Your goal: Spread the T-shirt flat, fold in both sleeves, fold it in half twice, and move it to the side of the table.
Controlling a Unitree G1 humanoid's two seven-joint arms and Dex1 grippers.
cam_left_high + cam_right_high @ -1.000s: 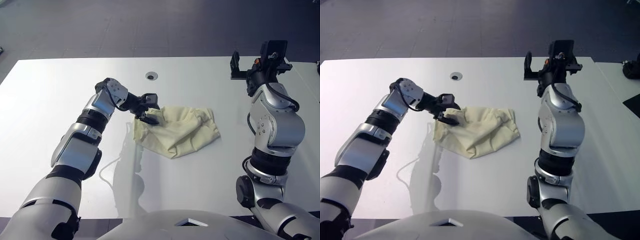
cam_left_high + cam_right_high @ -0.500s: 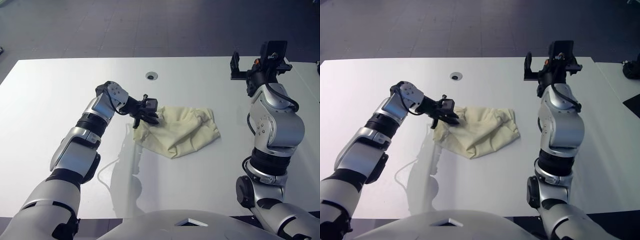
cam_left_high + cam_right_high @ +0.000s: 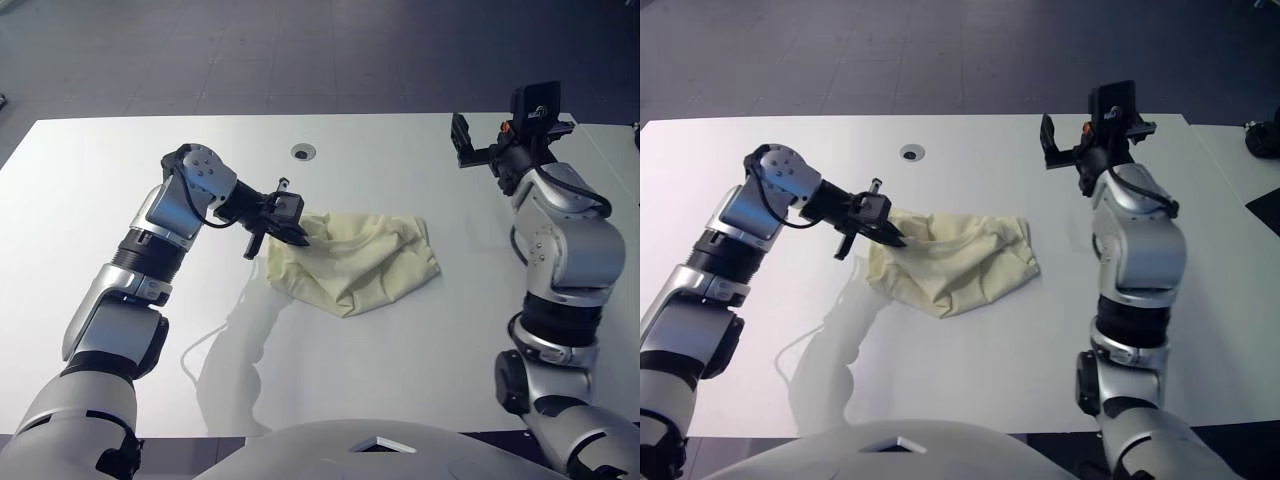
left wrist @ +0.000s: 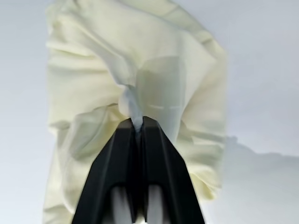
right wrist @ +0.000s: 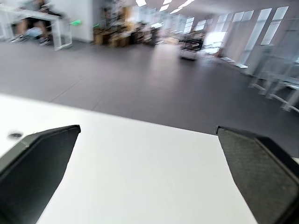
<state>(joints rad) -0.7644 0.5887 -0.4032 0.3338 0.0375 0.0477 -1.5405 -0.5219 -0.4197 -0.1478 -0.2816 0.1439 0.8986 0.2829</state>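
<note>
The left gripper (image 4: 138, 122) pinched only a thin ridge of the crumpled pale-yellow cotton T-shirt (image 3: 360, 262) bunched on the white table (image 3: 100, 180) just ahead of it, so a hard tug might slip it free, I judged, with the right gripper (image 5: 148, 128) spread open far off.

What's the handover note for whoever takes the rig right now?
Left gripper: shut on a pinch of the T-shirt at the edge nearest the left arm.
Right gripper: open, holding nothing, raised over the far right of the table.
T-shirt: a crumpled heap mid-table.
Done: nothing finished; the shirt is not yet spread.
Left: spread flat, fold both sleeves, halve twice, move to the table's side.
</note>
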